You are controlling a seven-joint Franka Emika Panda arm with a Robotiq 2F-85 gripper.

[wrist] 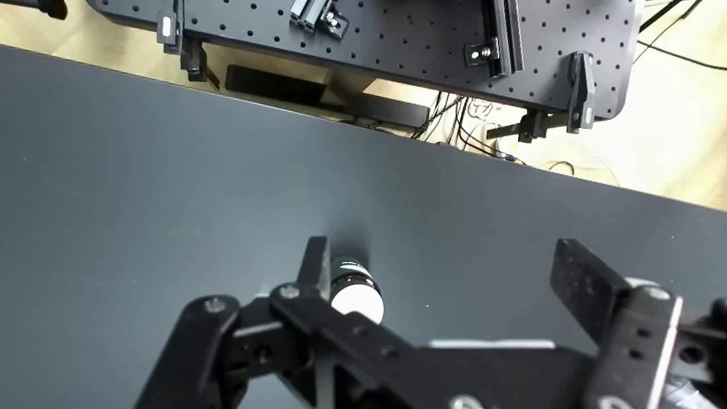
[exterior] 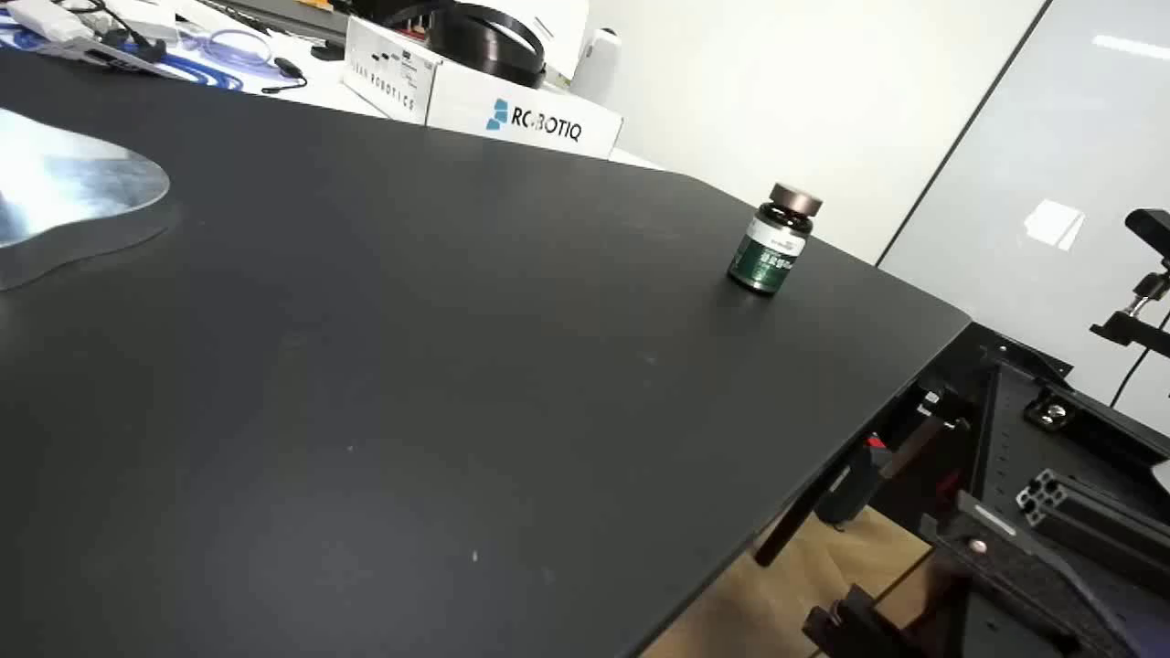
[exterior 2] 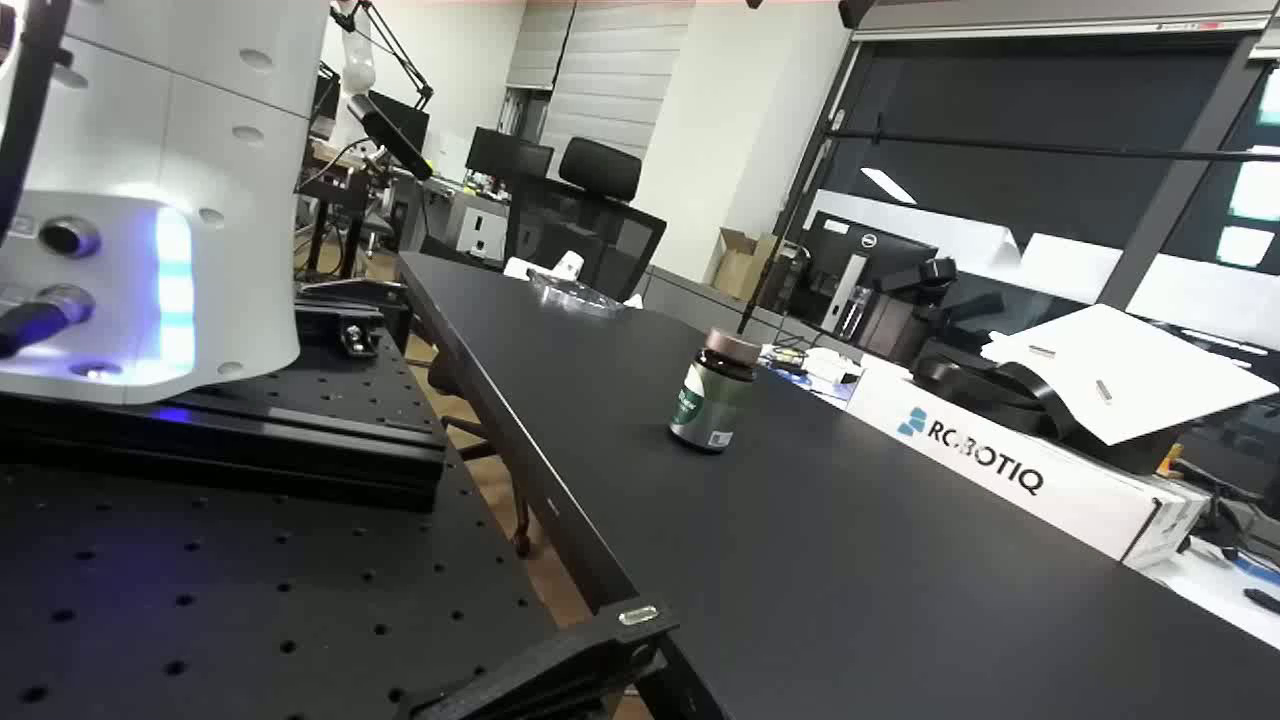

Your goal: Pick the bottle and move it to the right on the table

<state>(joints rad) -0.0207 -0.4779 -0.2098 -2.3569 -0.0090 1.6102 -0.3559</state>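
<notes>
Jaws wide apart above the bottle (wrist: 358,295)

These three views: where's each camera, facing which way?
An exterior view: above the table, facing a white wall; no robot clearly shows.
An exterior view: near the robot's base, which shows, facing along the table.
Wrist view: on the wrist, facing down at the table; open gripper shows.
Both exterior views share the bottle and Robotiq box.
</notes>
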